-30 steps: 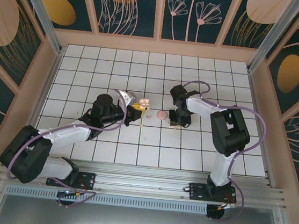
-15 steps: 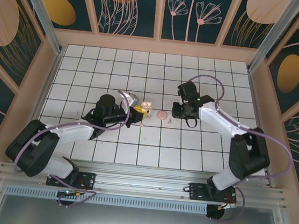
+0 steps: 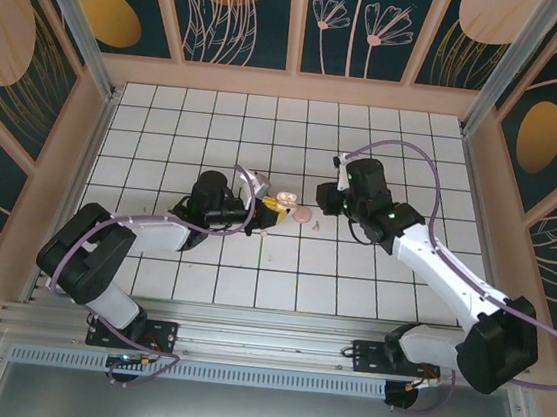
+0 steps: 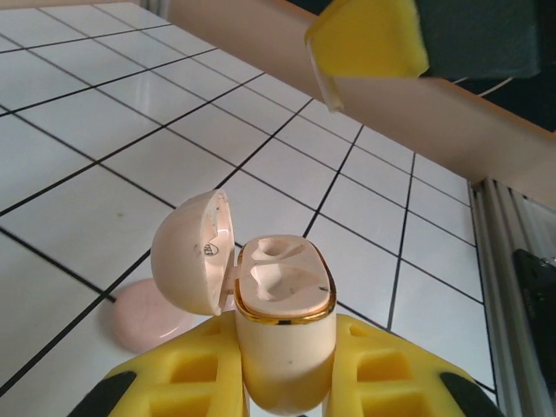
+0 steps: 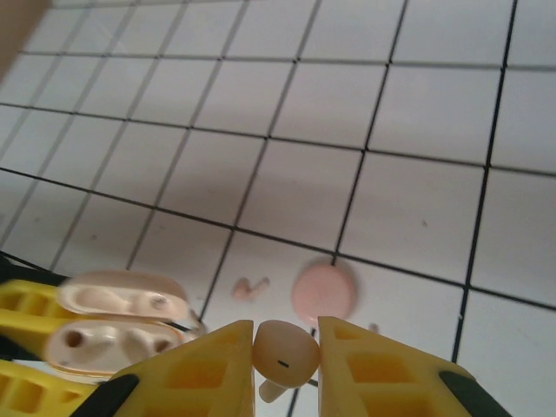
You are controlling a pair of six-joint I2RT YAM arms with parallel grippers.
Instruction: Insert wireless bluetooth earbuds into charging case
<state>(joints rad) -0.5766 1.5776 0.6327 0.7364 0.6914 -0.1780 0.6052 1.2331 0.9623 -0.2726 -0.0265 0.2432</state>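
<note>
My left gripper (image 4: 285, 340) is shut on the charging case (image 4: 282, 334), a pale beige box with a gold rim. Its lid (image 4: 193, 252) is swung open to the left, and both sockets look unfilled. From above, the case (image 3: 283, 202) is at the left gripper's (image 3: 273, 206) tip near the table's middle. My right gripper (image 5: 285, 337) is shut on one earbud (image 5: 285, 354), stem pointing down, held above the floor just right of the case (image 5: 113, 330). The other earbud (image 5: 250, 287) lies on a tile between the case and a pink disc. The right gripper (image 3: 332, 201) hangs close to the case.
A flat pink disc (image 5: 323, 292) lies on the tiles beside the case; it is also in the left wrist view (image 4: 143, 318) and from above (image 3: 302, 214). A yellow finger (image 4: 365, 39) of the right gripper hangs above the case. White tiled floor (image 3: 407, 143) stretches to the wooden walls.
The right arm has swung its elbow out to the right, and its gripper has moved up. The left gripper has carried the case rightward, closer to the pink disc.
</note>
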